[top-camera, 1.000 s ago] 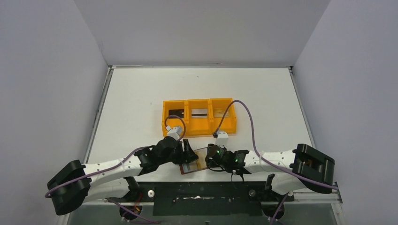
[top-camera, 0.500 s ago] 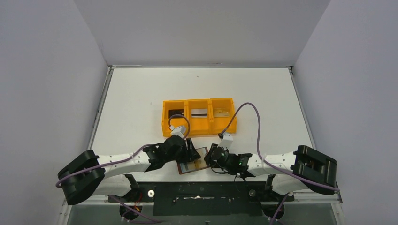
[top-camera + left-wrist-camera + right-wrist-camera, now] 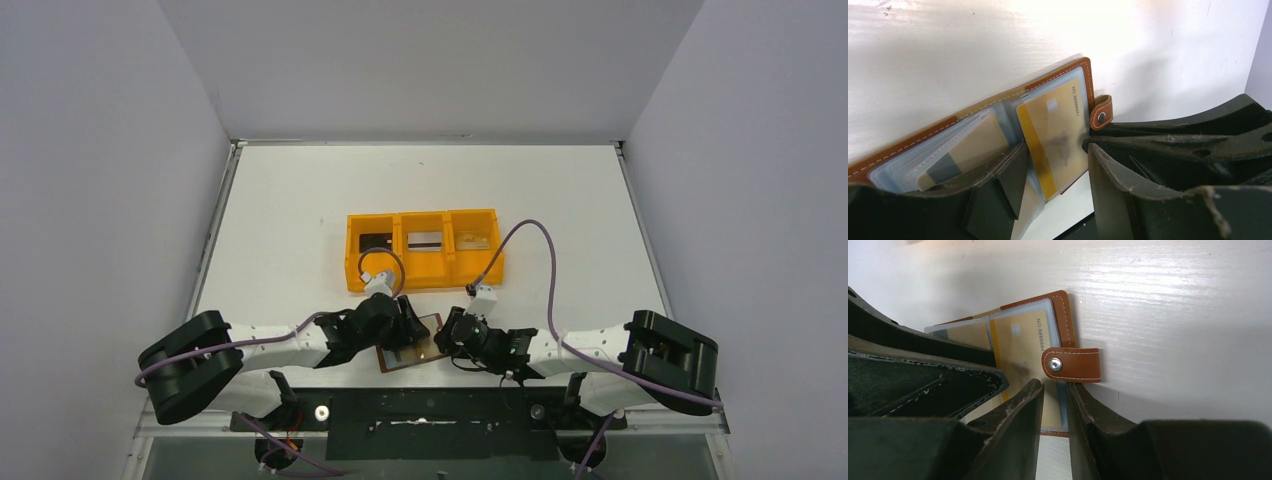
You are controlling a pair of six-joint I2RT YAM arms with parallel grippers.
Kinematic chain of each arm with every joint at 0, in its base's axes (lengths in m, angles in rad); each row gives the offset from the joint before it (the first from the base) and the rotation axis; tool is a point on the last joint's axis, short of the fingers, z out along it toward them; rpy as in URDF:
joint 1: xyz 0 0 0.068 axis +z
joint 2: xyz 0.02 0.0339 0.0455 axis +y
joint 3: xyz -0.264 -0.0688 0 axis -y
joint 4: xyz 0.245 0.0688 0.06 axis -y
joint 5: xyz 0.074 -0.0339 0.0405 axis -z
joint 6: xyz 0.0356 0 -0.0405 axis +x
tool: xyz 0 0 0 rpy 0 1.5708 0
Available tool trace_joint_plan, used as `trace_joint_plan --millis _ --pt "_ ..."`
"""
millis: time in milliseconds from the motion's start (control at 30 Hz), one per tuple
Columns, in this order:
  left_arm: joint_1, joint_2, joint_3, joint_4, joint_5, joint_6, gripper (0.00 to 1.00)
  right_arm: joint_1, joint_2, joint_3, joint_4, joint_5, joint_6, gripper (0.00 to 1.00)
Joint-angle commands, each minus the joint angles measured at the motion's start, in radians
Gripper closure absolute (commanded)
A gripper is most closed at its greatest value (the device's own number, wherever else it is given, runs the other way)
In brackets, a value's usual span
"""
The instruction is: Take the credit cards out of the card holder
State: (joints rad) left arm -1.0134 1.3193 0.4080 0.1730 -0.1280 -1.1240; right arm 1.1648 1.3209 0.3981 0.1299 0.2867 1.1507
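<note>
**A:** Which step is judged to be in hand?

**B:** A further card is being approached. On the left, the left gripper [image 3: 1054, 155] is set low over the open card holder [image 3: 405, 353], which lies flat on the table [image 3: 300, 200] near its front edge, between the two arms. Its jaws are held apart astride a clear sleeve with a gold card [image 3: 1053, 125] inside. No pinch is seen, and contact with the card's edges cannot be made out. On the right, the right gripper [image 3: 1055, 390] is nearly pressed together, and the holder's right-hand edge is caught between its fingers just below the snap tab [image 3: 1073, 365]. The holder is taken to be pinned by it.

**A:** What is called for next?

**B:** The card's free edge would have to be caught by the left fingers and drawn out of its sleeve while the holder is kept pinned. A slip on the thin plastic is to be feared.

**A:** What is shown by one view and not another?

**B:** Only from above is the orange tray [image 3: 420, 278] seen, beyond the holder. A black card [image 3: 375, 240], a silvery card [image 3: 425, 240] and a tan-gold card [image 3: 475, 241] are laid in its compartments, left to right. A second sleeved card [image 3: 970, 145] is shown most fully by the left wrist view. The narrow gap of the right jaws is shown by the right wrist view alone.
</note>
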Motion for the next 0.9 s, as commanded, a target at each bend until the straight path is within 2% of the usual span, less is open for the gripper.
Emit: trace_joint_plan --millis 0,300,533,867 --pt "-0.011 0.036 -0.039 -0.071 -0.057 -0.012 0.52 0.010 0.036 -0.027 -0.038 -0.043 0.006 0.74" --pt "-0.017 0.005 -0.090 -0.004 -0.062 -0.051 0.55 0.010 0.048 -0.013 -0.030 -0.053 -0.014 0.77" --pt "-0.017 -0.017 -0.168 0.164 -0.029 -0.100 0.68 0.011 0.058 -0.016 -0.027 -0.056 -0.001 0.82" --pt "-0.017 -0.099 -0.233 0.269 -0.025 -0.109 0.81 0.014 0.077 -0.009 -0.019 -0.061 0.000 0.82"
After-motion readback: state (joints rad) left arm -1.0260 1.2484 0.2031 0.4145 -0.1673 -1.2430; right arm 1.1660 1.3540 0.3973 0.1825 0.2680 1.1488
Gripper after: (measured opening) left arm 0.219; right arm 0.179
